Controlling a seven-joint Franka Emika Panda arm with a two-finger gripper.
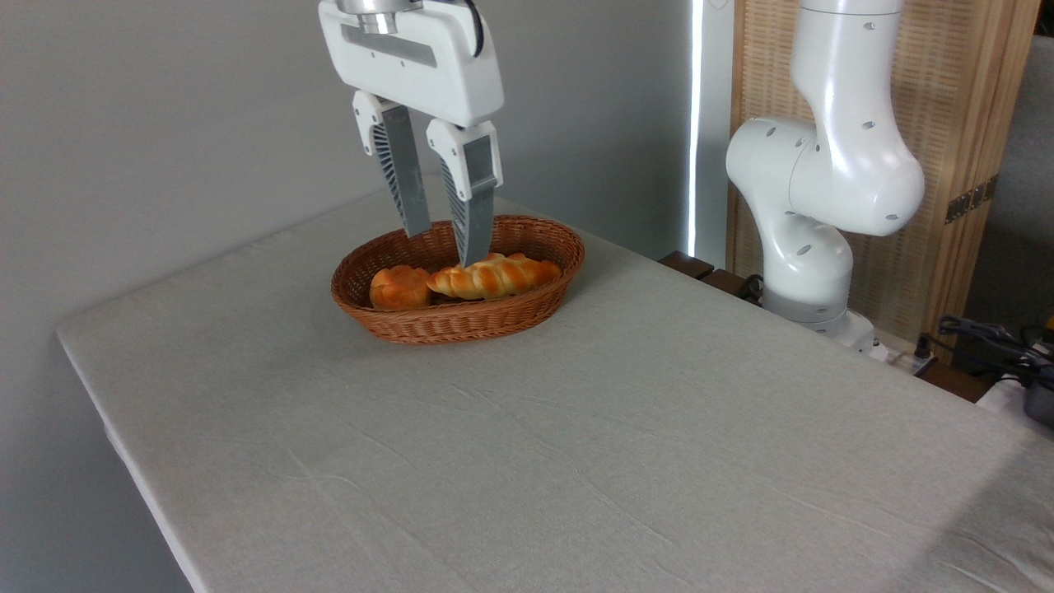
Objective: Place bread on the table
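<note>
So the hand (445,247) is hanging over the wicker basket (458,321) in the upper middle of the frame, fingers spread apart and gripping nothing. Sitting in that basket, the bread (492,277) is lying just below and a touch right of the fingertips, its long axis running left-to-right and tilting slightly up toward the right. A round bun (399,287) is crowding its left end. I'm guessing the fingers are needing to straddle the loaf across its width, then carry it to the bare table (576,461).
</note>
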